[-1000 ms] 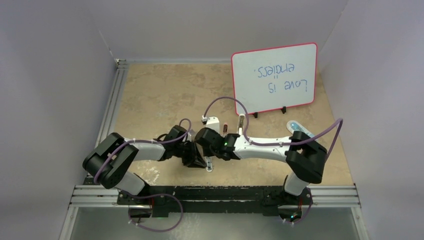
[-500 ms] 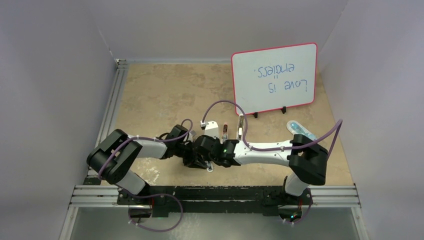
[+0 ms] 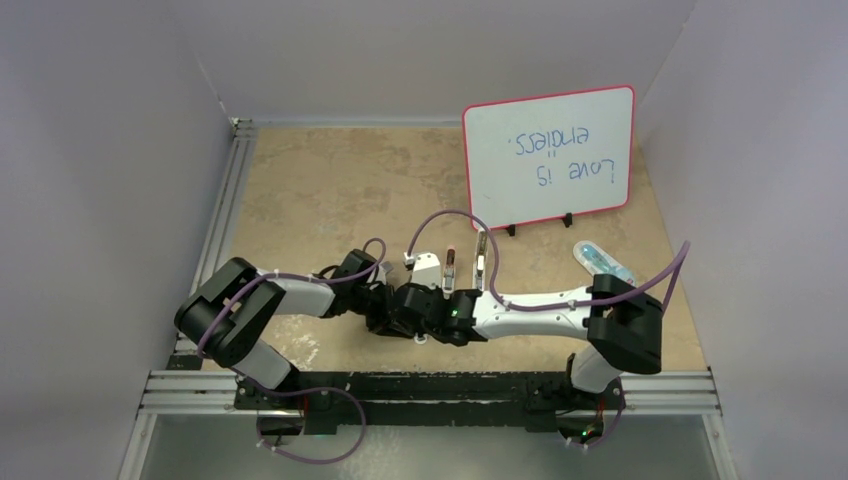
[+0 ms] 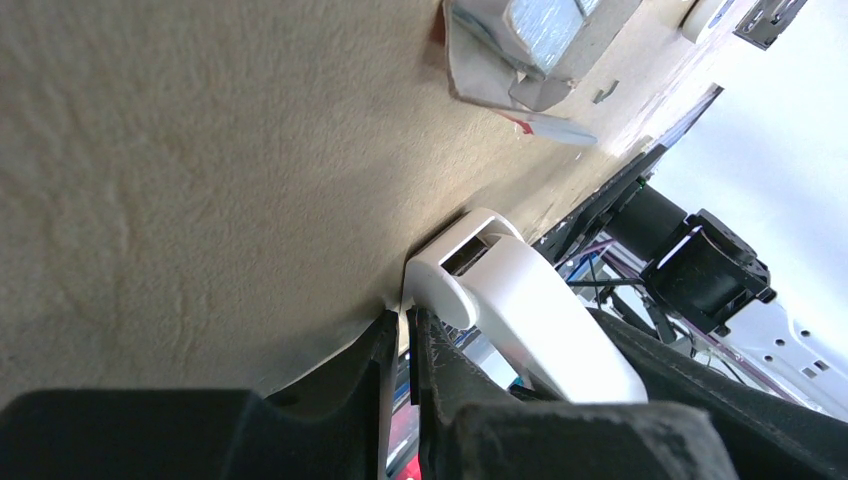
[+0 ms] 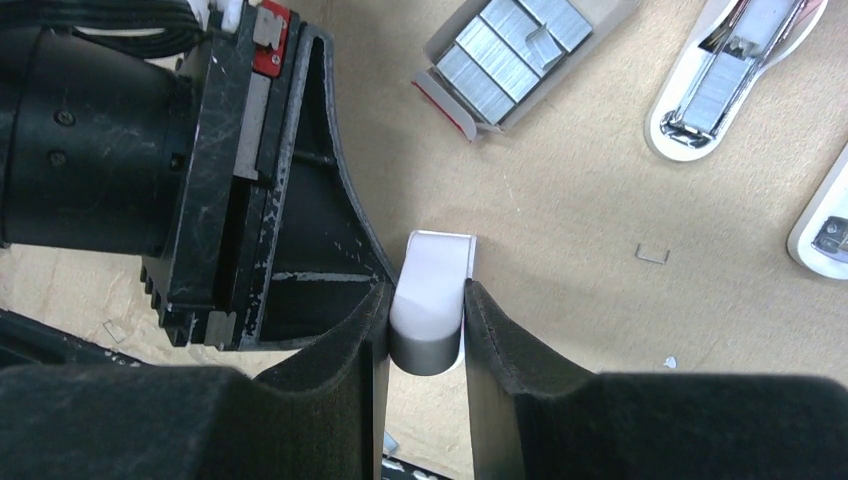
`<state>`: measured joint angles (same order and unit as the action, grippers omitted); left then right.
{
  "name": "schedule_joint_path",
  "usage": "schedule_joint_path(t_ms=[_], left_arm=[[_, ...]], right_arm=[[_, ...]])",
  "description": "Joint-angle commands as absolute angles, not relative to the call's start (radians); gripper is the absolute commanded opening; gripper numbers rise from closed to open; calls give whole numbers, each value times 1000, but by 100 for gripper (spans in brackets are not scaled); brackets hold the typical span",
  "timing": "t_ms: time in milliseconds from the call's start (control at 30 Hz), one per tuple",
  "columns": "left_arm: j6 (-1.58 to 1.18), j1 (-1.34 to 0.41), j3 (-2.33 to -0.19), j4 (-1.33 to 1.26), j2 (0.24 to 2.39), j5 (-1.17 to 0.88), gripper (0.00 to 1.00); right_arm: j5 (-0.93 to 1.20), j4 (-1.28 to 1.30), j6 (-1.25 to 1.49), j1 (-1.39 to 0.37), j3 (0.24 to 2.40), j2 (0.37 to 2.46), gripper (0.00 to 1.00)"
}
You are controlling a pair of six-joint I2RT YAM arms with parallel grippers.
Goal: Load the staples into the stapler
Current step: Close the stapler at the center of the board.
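The right gripper (image 5: pixel 427 310) clamped one white stapler (image 5: pixel 435 262) by the table's (image 3: pixel 320 190) near edge; one tray (image 5: pixel 560 80) of staples (image 5: pixel 510 60) lay beyond; the left gripper was shut.

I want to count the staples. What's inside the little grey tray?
Silvery staples fill the tray in side-by-side strips. The tray's floor beneath them is covered.

You have two arms with one pincer each: left pincer (image 4: pixel 402 325) and right pincer (image 5: pixel 428 330). Count three white staplers: a closed stapler (image 5: pixel 432 285), an open stapler (image 5: pixel 730 80) and a third stapler (image 5: pixel 825 225) cut off by the frame. One tray (image 5: pixel 520 112) holds staples (image 5: pixel 500 60) in several strips, too tightly packed to count. There are at least two loose staples (image 5: pixel 652 254), one whiteboard (image 3: pixel 548 158) and one blue-and-white object (image 3: pixel 603 262).
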<state>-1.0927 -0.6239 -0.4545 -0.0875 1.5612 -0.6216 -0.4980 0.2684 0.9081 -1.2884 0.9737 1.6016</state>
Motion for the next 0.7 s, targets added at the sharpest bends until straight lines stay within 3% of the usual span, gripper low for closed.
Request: schedule_joint_path(t_ms=[0,667], left_arm=[[-1065,-633,-446,-42,1622,-376,11],[-1054,-633,-449,-41,1638,-365,11]], right_arm=[[-336,345,982,-1339,942,1637,17],[-369,402,1041,-1364,990,1649,18]])
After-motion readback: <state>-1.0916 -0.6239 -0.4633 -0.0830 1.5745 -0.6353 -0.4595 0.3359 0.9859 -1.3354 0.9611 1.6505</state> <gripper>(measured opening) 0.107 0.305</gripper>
